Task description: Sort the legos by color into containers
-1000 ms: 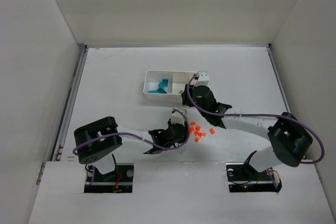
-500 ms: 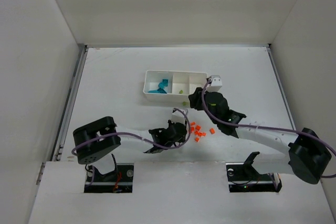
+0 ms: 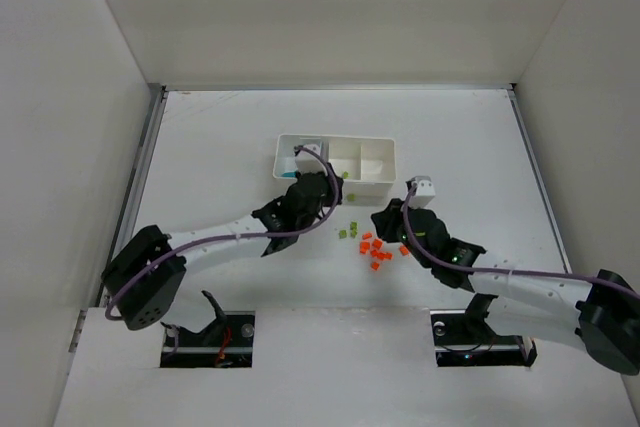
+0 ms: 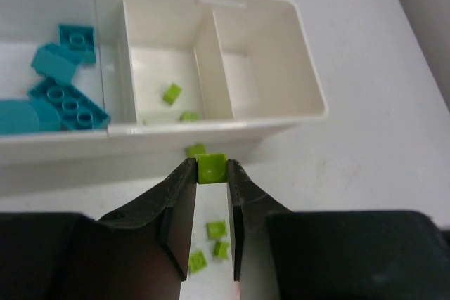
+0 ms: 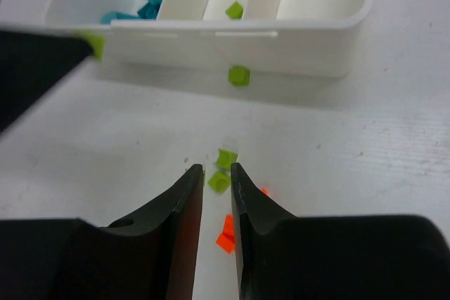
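Observation:
The white tray (image 3: pixel 388 175) has three compartments. In the left wrist view several teal bricks (image 4: pixel 60 89) lie in its left compartment, two lime-green bricks (image 4: pixel 171 93) in the middle one, and the right one (image 4: pixel 261 82) is bare. My left gripper (image 3: pixel 323 183) is at the tray's near wall, shut on a lime-green brick (image 4: pixel 211 168). My right gripper (image 3: pixel 386 216) hovers over loose green bricks (image 5: pixel 219 181) and orange bricks (image 5: pixel 226 233), with a narrow gap between its jaws and nothing held.
An orange pile (image 3: pixel 375 250) and a few green bricks (image 3: pixel 346 233) lie on the table in front of the tray. One green brick (image 5: pixel 238 75) sits against the tray's outer wall. White side walls enclose the table.
My left arm has swung from the table's front up to the tray with a green brick. My right arm has drawn back from the tray toward the loose bricks.

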`<move>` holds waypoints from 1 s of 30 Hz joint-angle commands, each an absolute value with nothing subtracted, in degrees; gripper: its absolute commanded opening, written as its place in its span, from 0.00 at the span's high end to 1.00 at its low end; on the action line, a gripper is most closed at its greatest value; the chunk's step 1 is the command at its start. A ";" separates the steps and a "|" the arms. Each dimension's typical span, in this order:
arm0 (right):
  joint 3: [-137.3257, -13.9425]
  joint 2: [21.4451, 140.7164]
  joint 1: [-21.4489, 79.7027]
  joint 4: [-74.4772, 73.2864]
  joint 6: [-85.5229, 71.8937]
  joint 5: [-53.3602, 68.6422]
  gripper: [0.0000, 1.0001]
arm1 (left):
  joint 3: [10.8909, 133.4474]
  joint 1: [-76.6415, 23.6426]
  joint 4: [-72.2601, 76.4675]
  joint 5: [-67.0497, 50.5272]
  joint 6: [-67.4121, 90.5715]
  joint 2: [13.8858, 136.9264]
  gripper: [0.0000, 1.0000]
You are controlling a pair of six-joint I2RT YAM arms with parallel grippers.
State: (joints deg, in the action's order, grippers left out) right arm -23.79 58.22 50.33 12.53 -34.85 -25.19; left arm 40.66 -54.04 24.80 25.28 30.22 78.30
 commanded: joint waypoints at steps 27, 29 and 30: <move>-31.37 80.41 60.07 15.20 -35.60 -29.44 0.51 | 57.76 -45.22 28.83 21.44 23.99 95.64 0.61; -32.25 82.61 59.72 15.64 -34.72 -29.97 0.52 | 53.98 -45.57 29.27 21.53 24.61 92.39 0.62; -32.78 83.31 59.63 15.64 -34.37 -30.41 0.53 | 52.31 -45.66 29.27 21.71 24.70 90.98 0.62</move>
